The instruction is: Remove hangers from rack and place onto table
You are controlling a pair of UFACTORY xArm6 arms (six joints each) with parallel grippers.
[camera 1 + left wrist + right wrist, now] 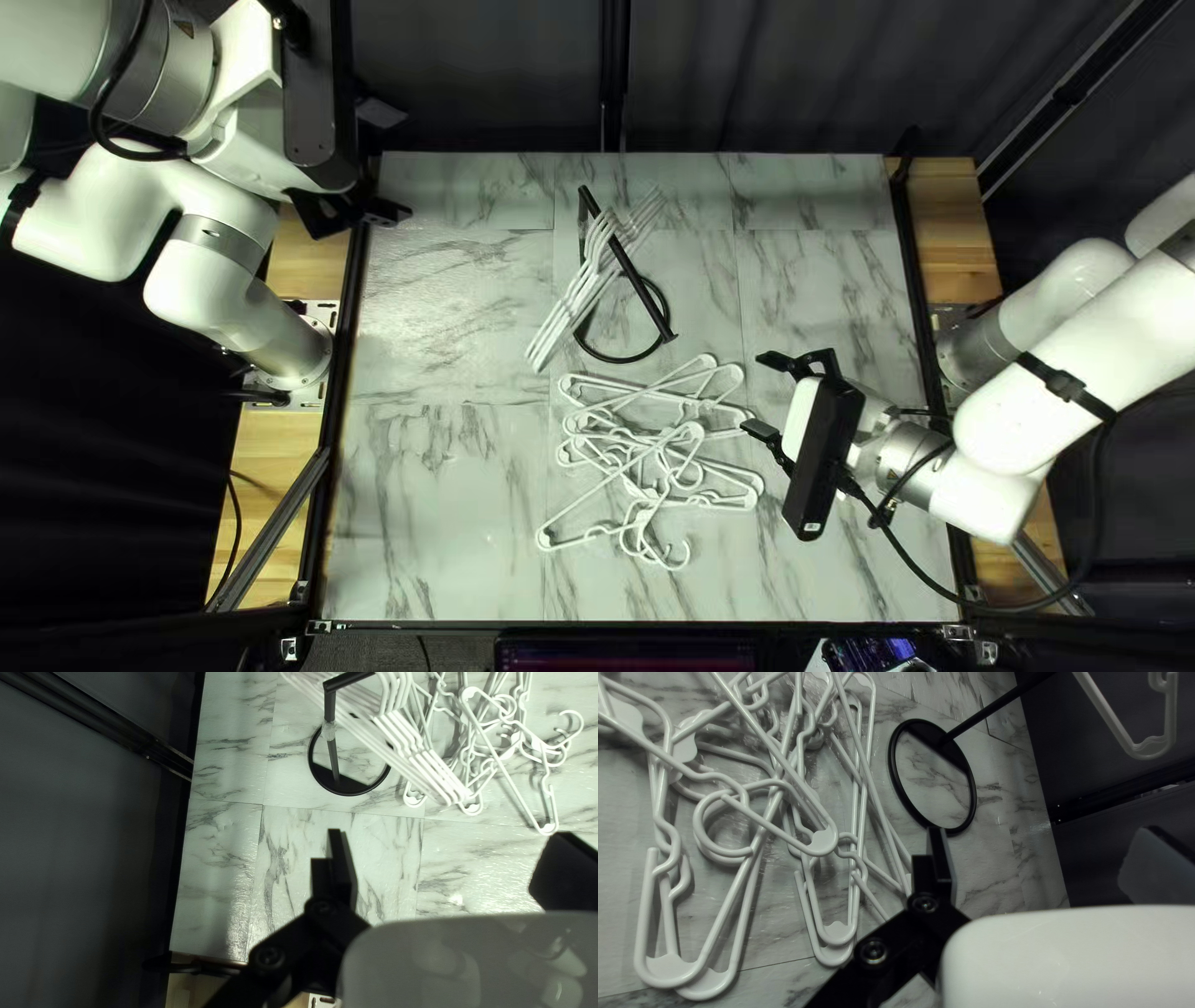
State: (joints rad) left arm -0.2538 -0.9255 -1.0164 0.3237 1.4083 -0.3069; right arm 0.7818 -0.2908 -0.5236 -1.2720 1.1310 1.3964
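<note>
Hangers, white, noted in two groups. Group one: several hangers on the rack [579, 296], side by side and slanted in the top left view, hooked at the black rack's [632, 271] upper bar. Group two: a loose pile of hangers [647, 463] lying directly on the marble-patterned desk [436, 510], between the rack and the desk's near edge. Pieces of the pile cross and overlap at mixed angles, hooks turned various ways; exact count cannot be read.

Rack: upright, round ring base resting on the desk.

Left end effector [388, 162]: raised at the far left corner of the desk, well apart from both groups. Left wrist view shows its two black fingers spread, marble surface visible between them; nothing gripped. State: open. Rack, hung hangers and pile all lie ahead of it.

Right end effector [766, 396]: just beside the pile, on the side toward the right arm's base, fingers directed at the rack side of the pile. Right wrist view shows the fingers parted, no hanger held. State: open. One finger overlaps the pile's edge in that view; contact cannot be determined. Ring base appears ahead of that same finger.

Surroundings: dark curtain [772, 75] behind the desk's far edge.
</note>
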